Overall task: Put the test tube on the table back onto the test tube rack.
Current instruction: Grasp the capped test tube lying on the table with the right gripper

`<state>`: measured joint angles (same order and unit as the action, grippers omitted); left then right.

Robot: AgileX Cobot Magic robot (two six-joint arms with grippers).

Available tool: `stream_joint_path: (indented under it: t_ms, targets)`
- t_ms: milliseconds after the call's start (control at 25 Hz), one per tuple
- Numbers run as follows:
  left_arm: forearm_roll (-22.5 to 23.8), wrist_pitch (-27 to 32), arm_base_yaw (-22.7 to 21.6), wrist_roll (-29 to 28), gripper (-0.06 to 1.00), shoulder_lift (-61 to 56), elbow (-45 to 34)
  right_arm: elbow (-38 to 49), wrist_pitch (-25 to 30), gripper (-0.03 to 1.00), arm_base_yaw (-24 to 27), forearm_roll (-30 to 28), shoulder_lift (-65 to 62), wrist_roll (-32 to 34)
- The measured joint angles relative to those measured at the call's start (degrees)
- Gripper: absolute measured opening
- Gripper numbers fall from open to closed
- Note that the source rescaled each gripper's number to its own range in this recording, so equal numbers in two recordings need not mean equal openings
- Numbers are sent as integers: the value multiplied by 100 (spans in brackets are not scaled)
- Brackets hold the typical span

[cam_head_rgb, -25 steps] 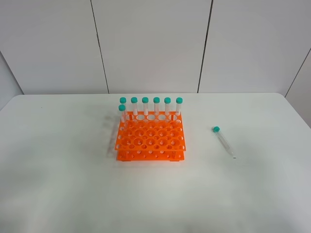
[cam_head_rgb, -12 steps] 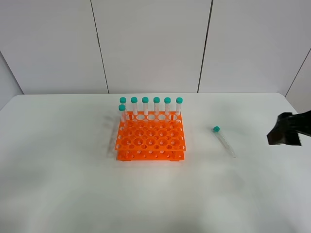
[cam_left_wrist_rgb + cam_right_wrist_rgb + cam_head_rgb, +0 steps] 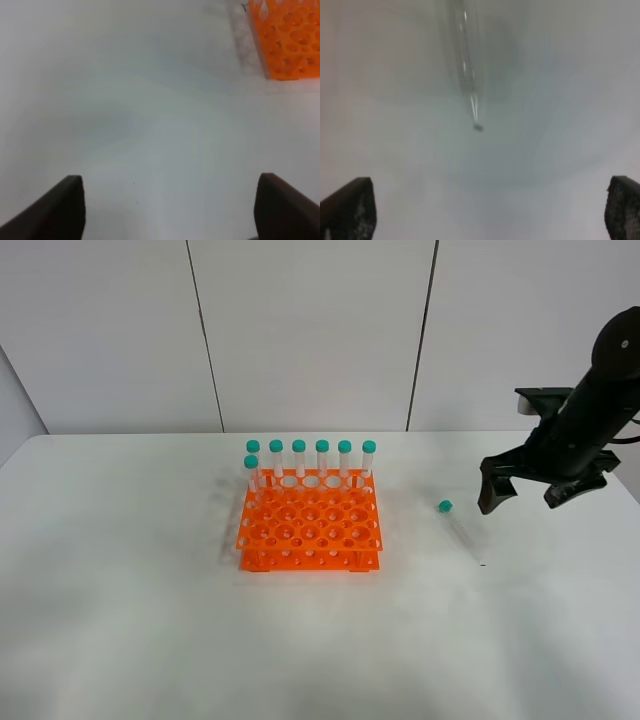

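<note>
The high camera is taking in the whole scene: the test tube is lying flat on the table, well apart from the test tube rack and to its right, with its teal cap pointing toward the far edge and its pointed tip toward the near edge. The right gripper is hanging above the table just to the right of the tube, its two fingers spread wide and gripping nothing. Seven capped tubes are standing upright in the rack, six along the back row and one at the left end of the next row; neither wrist camera is showing them. The right wrist camera is giving what the high one cannot: the test tube close up, its clear body tapering to a dark tip, ahead of the right gripper and clear of both fingers. Only the left wrist camera is showing the left gripper, released and wide apart over bare table, with a corner of the test tube rack ahead. Any printing on the tube is too blurred to read.
</note>
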<state>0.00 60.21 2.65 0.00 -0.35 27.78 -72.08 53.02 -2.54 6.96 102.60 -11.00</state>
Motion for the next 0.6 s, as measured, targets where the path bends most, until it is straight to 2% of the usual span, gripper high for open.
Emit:
stream_joint_path:
  t_ms: [160, 360, 480, 600]
  targets:
    - [0, 0, 0, 0, 100, 0, 0, -516, 6, 100, 0, 193, 529, -254]
    - [0, 0, 0, 0, 100, 0, 0, -621, 6, 100, -24, 264, 616, -292]
    - [0, 0, 0, 0, 100, 0, 0, -628, 6, 100, -191, 163, 616, -256]
    - [0, 0, 0, 0, 100, 0, 0, -628, 6, 100, -496, -244, 616, -16]
